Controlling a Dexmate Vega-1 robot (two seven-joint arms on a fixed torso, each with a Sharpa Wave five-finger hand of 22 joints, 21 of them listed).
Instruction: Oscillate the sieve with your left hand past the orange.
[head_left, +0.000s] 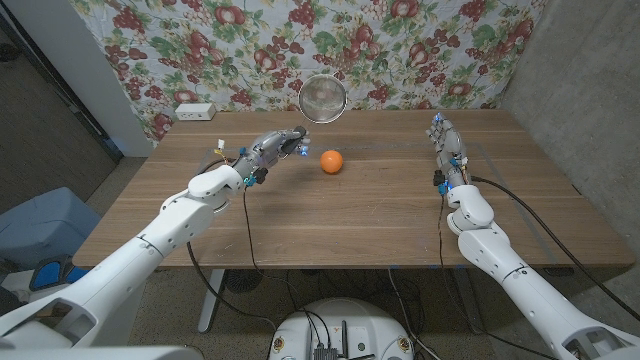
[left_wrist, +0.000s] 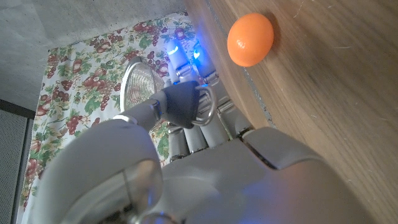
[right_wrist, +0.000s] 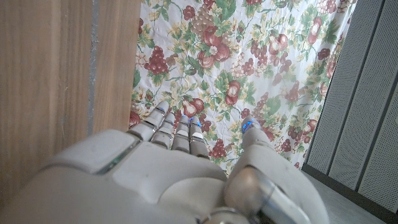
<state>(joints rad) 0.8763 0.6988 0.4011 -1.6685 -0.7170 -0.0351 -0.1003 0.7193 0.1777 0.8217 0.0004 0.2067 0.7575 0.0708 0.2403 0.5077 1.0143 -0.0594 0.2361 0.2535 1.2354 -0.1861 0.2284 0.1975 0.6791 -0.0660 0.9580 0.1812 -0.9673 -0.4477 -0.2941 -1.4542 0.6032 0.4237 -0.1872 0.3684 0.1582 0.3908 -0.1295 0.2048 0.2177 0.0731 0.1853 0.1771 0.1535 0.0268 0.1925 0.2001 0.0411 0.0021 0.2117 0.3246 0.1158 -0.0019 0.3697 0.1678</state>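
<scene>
The left hand (head_left: 270, 147) pinches the dark handle of the round silver wire-mesh sieve (head_left: 323, 97), thumb closed on the handle in the left wrist view, and holds the bowl raised at about one o'clock from the hand, over the far edge of the wooden counter (head_left: 380, 215). The small round orange (head_left: 331, 161) sits on the counter just beside the fingertips, at three o'clock from them. To swing well, I would keep the pinch firm and sweep the bowl side to side above the fruit, high enough not to knock it. The floral cloth backdrop (head_left: 440, 55) hangs close behind the sieve, so room lies toward the near edge. The right hand (head_left: 446, 145) stands at the counter's right side, fingers extended and close together, holding nothing, well apart from the orange.
</scene>
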